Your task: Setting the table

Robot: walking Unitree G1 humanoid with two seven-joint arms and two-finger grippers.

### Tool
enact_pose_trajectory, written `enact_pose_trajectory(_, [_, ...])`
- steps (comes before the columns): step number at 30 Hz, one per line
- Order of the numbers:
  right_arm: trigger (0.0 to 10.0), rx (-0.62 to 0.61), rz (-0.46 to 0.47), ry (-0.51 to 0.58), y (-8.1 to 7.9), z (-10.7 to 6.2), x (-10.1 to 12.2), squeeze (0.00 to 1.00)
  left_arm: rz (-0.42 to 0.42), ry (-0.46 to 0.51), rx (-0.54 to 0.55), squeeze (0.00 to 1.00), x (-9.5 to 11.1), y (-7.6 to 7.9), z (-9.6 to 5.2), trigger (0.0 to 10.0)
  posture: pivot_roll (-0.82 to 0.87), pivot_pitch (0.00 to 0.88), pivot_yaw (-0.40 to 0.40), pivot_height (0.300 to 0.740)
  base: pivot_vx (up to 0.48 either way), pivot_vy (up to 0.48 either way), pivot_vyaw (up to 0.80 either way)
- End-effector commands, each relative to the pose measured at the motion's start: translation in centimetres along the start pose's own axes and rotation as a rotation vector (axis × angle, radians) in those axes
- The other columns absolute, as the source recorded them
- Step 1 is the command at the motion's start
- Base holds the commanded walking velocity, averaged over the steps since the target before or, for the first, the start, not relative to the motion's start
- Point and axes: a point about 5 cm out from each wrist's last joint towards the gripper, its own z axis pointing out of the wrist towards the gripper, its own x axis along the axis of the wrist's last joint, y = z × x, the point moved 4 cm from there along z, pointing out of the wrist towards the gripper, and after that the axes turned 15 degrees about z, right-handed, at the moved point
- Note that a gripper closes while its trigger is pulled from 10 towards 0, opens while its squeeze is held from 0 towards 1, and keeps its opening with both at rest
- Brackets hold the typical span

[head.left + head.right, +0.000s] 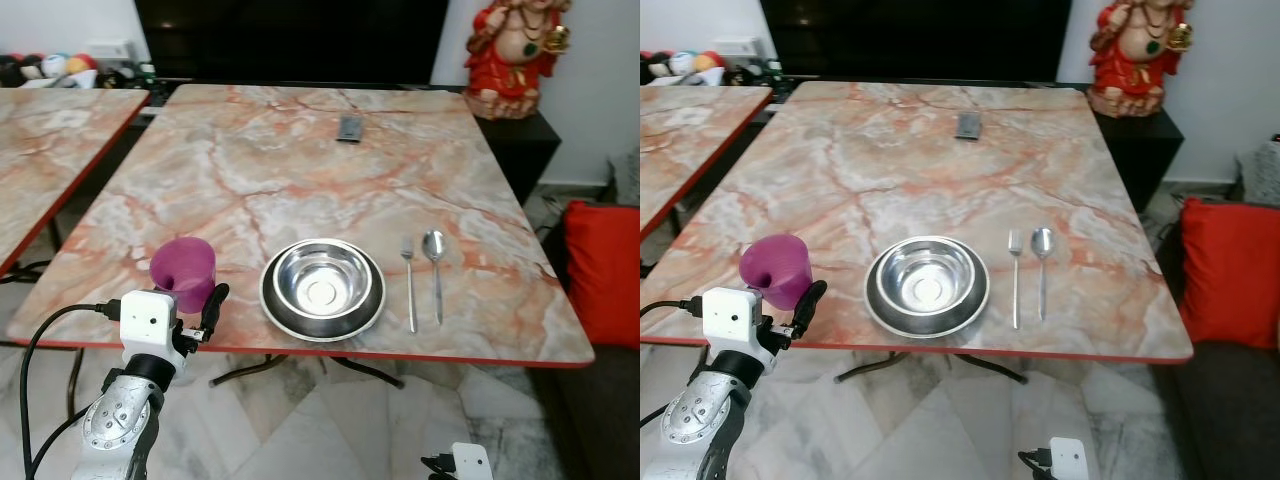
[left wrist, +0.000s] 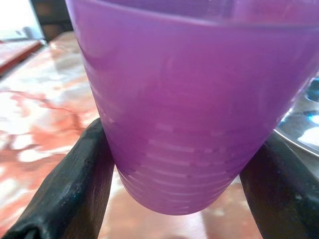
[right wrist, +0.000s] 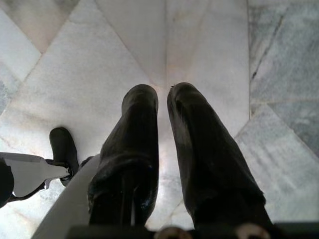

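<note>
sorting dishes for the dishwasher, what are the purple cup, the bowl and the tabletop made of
Purple cup, held in the left pincer: looks like plastic, translucent with moulded ridges and a soft sheen.
Bowl: looks like stainless steel, with mirror-bright reflections; it sits in a darker-rimmed plate that is probably steel too.
Tabletop: glossy marble pattern with veins and a red edge; real stone or laminate, cannot tell.

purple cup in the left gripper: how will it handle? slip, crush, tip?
The purple cup looks like thin plastic, so probably light and squeezable. It tapers toward its base between the left gripper fingers, so it may slip. The ridges might add grip.
</note>
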Motion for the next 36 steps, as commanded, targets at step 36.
enact_pose_trajectory(36, [10.0,-0.008,0.029,0.002,0.19,-0.11,-0.39,0.00,-0.010,0.020,-0.030,0.00,0.91,0.75,0.37,10.0,0.03,0.112,-0.025,0.740,0.126,0.000,-0.16])
